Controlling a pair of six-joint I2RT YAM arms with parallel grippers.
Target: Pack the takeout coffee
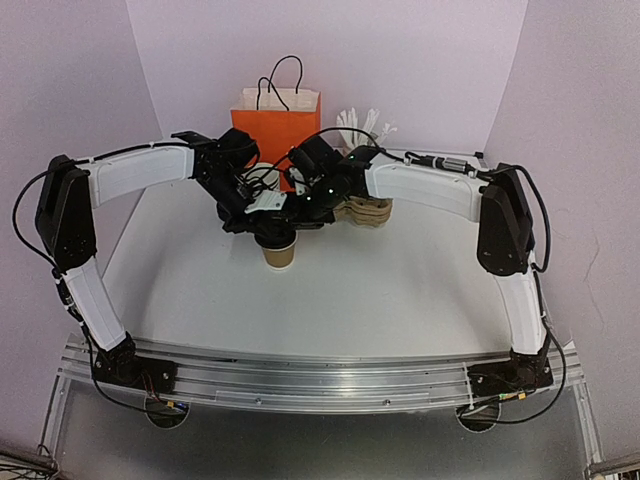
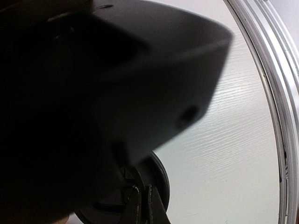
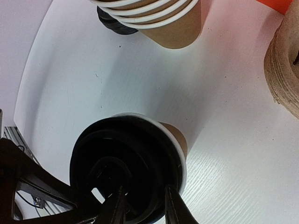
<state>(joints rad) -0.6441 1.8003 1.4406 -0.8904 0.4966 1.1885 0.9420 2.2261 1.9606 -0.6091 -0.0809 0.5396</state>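
Note:
The takeout coffee [image 1: 279,254] is a brown paper cup [image 3: 180,138] standing mid-table with a black dome lid [image 3: 126,158] on top. A strip of the cup's white rim shows along the lid's right side. Both grippers meet right above it. My right gripper [image 3: 144,206] comes down on the lid, one finger on the dome's middle and the other at its outer rim, closed on that part. My left gripper [image 2: 141,205] is shut, its tips resting on the lid's edge [image 2: 161,179]. The right arm's body blocks most of the left wrist view.
An orange paper bag [image 1: 275,125] with black handles stands at the back. A stack of lidless brown cups [image 3: 159,18] and loose black lids [image 3: 114,23] lie just behind the coffee. Pulp cup carriers [image 1: 365,212] sit to the right, white plastic items [image 1: 365,125] beyond them.

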